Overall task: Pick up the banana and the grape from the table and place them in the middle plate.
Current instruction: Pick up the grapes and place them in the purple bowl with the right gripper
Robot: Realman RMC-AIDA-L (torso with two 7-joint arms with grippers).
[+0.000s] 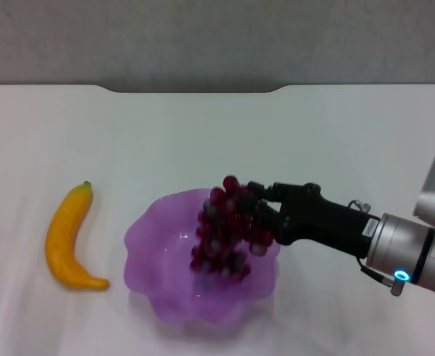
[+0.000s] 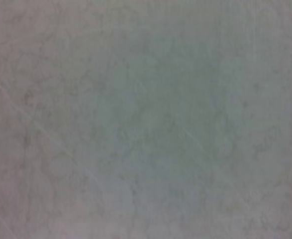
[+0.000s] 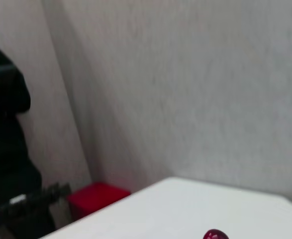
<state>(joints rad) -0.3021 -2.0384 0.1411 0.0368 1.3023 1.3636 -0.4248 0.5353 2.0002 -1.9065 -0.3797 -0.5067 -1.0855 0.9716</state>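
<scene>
The banana lies on the white table at the left, apart from the plate. The purple scalloped middle plate sits at centre front. My right gripper reaches in from the right over the plate's far right rim and is shut on the top of the grape bunch, which hangs down into the plate. One grape shows at the edge of the right wrist view. The left gripper is out of view; its wrist view shows only a blank pale surface.
The table's notched far edge runs along the back, with a grey wall behind. In the right wrist view a red box and a dark object stand beyond the table's edge.
</scene>
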